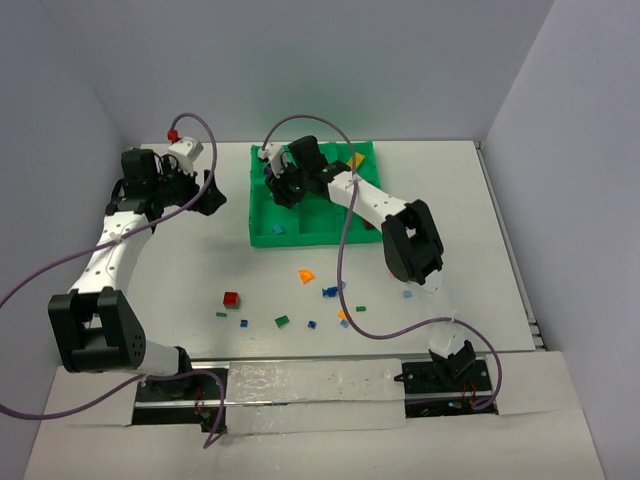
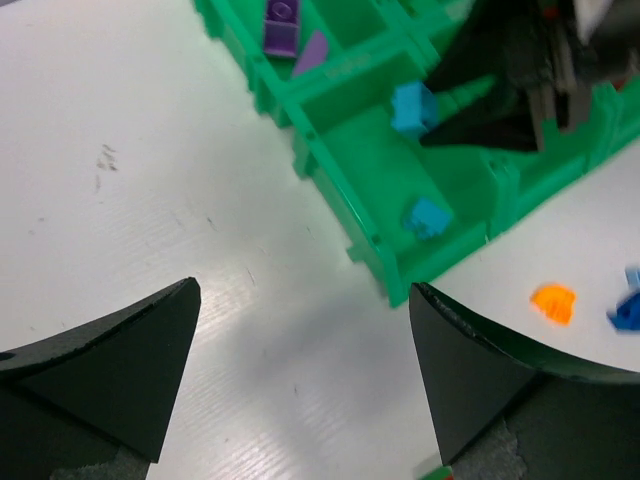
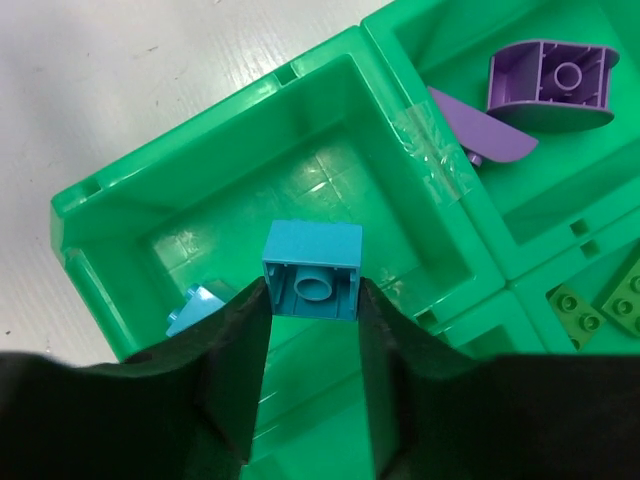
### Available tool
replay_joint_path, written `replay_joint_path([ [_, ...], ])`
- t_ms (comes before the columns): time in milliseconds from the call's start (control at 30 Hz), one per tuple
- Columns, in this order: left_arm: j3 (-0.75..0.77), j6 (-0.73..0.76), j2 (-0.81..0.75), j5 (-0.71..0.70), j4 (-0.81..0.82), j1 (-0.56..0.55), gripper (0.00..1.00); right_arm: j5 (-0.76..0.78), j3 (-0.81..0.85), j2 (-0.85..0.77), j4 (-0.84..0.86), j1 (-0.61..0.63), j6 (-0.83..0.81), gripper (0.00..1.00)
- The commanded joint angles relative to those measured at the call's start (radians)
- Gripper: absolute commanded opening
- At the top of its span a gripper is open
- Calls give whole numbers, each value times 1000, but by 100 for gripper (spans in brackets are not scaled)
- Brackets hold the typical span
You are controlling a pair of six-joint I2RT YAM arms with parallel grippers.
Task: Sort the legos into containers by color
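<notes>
Pinching a light blue brick (image 3: 312, 262), the right gripper (image 3: 310, 300) hangs over the tray's (image 3: 100, 200) near-left corner compartment (image 3: 330, 170), where another light blue piece (image 3: 195, 305) lies; the left gripper (image 2: 300, 340) gapes wide over the table (image 2: 120, 100) beside the tray.

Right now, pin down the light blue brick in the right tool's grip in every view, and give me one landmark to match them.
Top external: cannot make it out; the right tool hides it above the near-left compartment of the green tray.
Left wrist: light blue brick upper right of centre, against the dark tool.
Right wrist: dead centre, clamped in the tool.
Shared landmark: the loose light blue piece lying in that compartment.
</notes>
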Motion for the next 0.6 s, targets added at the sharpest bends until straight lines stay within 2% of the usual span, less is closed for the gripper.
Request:
replay_joint_path([
  [0,-13,272,-54,173,-183,10,95,7,36,2,38,20,-27,52],
  [33,-16,359,-61,225,-252,15,94,8,33,-1,38,22,-27,61],
  [133,-21,583,-66,318,-435,22,93,8,13,-14,43,20,-19,74],
  [167,-20,653,-66,324,-486,22,93,10,6,-17,50,20,-15,75],
  [233,-12,837,-56,356,-612,22,92,6,-15,-45,68,20,8,85],
  [300,-8,941,-43,360,-715,22,90,2,-34,-69,83,20,43,89],
  [433,-24,1082,-35,346,-822,22,89,-2,-73,-146,131,0,145,94],
  [567,-76,1138,-51,292,-824,2,89,-10,-138,-239,169,-63,276,99],
])
